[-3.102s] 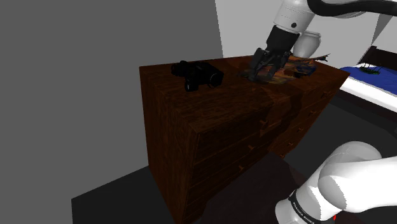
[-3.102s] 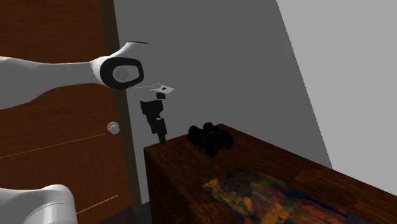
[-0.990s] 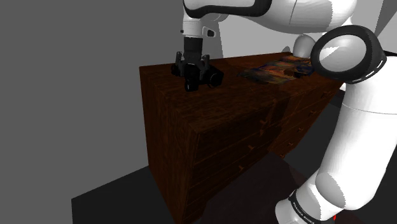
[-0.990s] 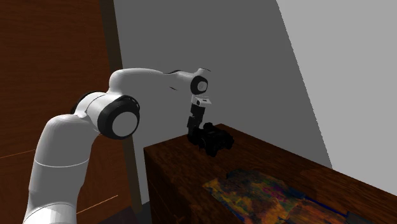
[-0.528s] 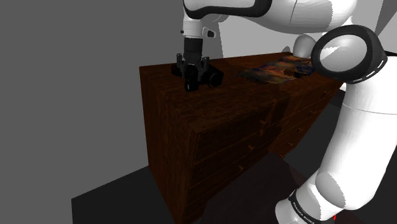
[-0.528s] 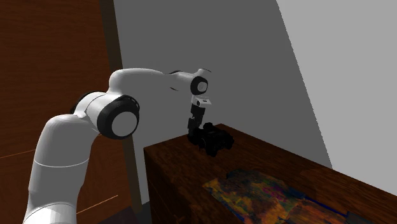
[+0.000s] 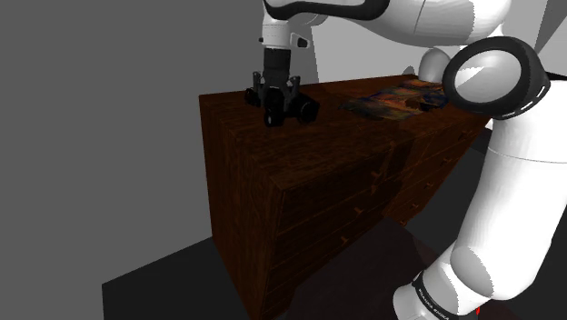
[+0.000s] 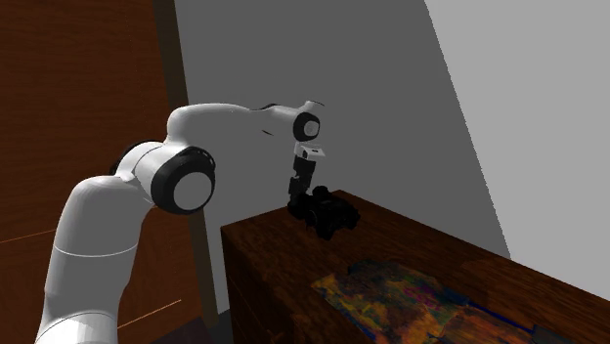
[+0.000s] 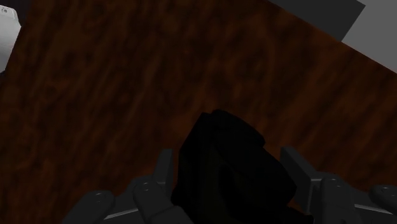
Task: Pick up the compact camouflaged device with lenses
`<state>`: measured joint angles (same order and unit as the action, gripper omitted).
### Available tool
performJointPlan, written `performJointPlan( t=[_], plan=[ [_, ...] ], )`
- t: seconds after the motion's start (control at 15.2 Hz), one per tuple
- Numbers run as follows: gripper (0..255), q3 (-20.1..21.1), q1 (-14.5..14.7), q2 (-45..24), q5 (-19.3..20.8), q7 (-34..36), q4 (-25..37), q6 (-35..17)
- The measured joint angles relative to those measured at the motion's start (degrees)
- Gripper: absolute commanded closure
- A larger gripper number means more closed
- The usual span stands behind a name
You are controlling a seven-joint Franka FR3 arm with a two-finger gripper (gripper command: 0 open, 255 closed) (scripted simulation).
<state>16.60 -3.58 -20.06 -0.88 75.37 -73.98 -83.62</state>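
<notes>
Moved since three seconds ago: black two-finger gripper (image 7: 275,100), from the air off the dresser's front edge to the black twin-barrelled lens device (image 7: 293,109). Location: device at the corner of the dark brown wooden dresser (image 7: 300,182), on or just off its top. Jaws: narrowed around the device, fingers (image 9: 163,168) against its flanks (one side's contact less clear). Step: grasp made, lift barely begun, by judgement. Next: straight upward pull, firm grip.

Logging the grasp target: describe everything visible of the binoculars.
The binoculars look plain black, no camouflage showing: a compact body with short barrels, one round lens end visible in the shoulder view. They are at the far left end of the dresser top in that view. The claw, above them, clasps their sides. Whether they touch the wood is unclear.
</notes>
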Motion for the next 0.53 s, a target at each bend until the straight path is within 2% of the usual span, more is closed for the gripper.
performJointPlan(
  t=[0.53],
  plan=[
    [255,0.2,1.0,-2.3,0.5,1.0,9.6,7.3]
  ],
)
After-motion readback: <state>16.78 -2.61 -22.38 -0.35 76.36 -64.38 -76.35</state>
